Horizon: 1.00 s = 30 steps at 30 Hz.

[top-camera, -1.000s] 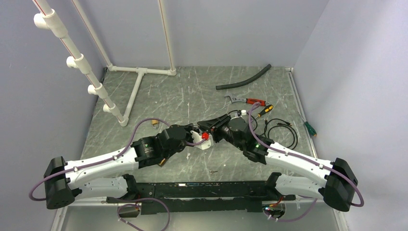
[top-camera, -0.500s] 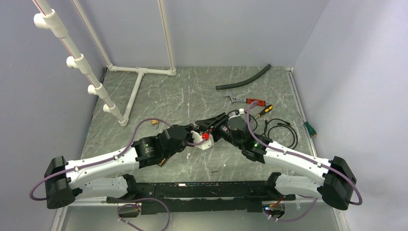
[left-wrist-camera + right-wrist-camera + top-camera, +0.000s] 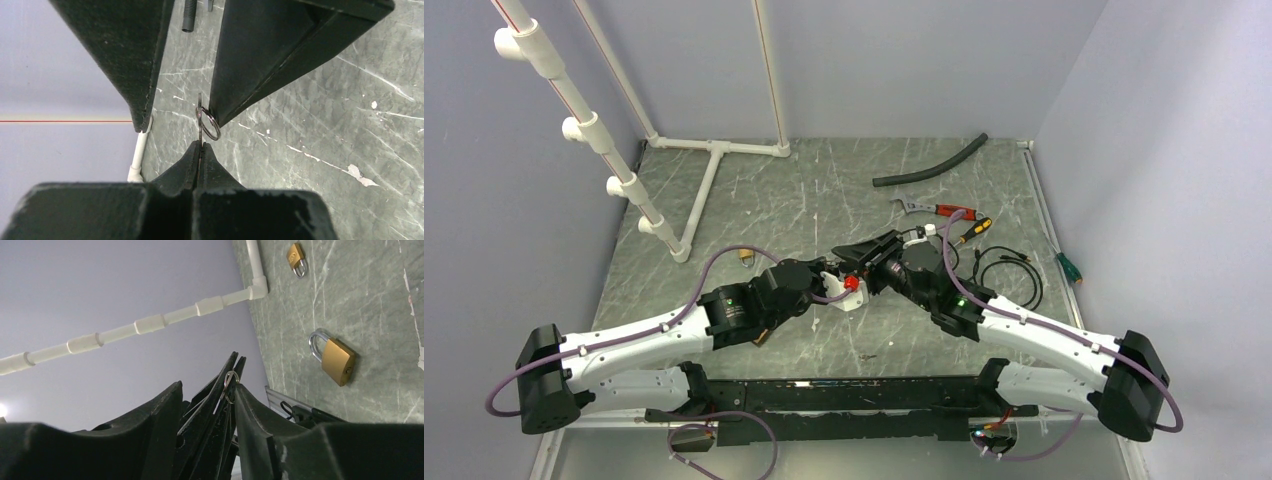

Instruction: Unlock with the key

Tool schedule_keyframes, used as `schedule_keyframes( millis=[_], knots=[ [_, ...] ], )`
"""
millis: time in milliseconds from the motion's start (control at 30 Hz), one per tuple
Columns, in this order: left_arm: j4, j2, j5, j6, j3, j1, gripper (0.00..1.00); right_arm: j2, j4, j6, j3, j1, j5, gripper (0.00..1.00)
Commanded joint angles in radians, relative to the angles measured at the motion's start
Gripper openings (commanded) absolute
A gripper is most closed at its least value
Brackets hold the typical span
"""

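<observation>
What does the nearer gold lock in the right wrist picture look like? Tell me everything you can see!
The brass-gold padlock has a blocky, shiny metal body and a silver U-shaped shackle, which looks pushed in, so probably locked. A small dark spot near one corner may be the keyhole. It lies flat on the green-grey marbled table, nothing touching it. A second brass padlock lies farther off.

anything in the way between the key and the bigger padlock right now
Yes, close in: the key is pinched in the left gripper, and the right gripper has its open fingers flanking it, one tip against its ring. The bigger padlock lies on the table, nothing on or beside it.
</observation>
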Motion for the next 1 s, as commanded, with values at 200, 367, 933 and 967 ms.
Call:
schedule_keyframes(
  millis=[200,367,933,967],
  knots=[
    [0.023,0.005,-0.037,0.007,0.024,-0.005,0.0,0.033,0.082,0.007,0.012,0.004,-0.11,0.5],
    [0.025,0.01,-0.052,0.01,0.026,-0.005,0.0,0.057,0.07,-0.005,0.052,0.014,-0.111,0.52],
    [0.022,0.007,-0.041,0.005,0.026,-0.005,0.0,0.093,0.057,0.019,0.106,0.014,-0.022,0.37],
    [0.022,0.006,-0.041,0.005,0.025,-0.005,0.0,0.093,0.051,0.017,0.105,0.014,-0.02,0.36]
  ],
)
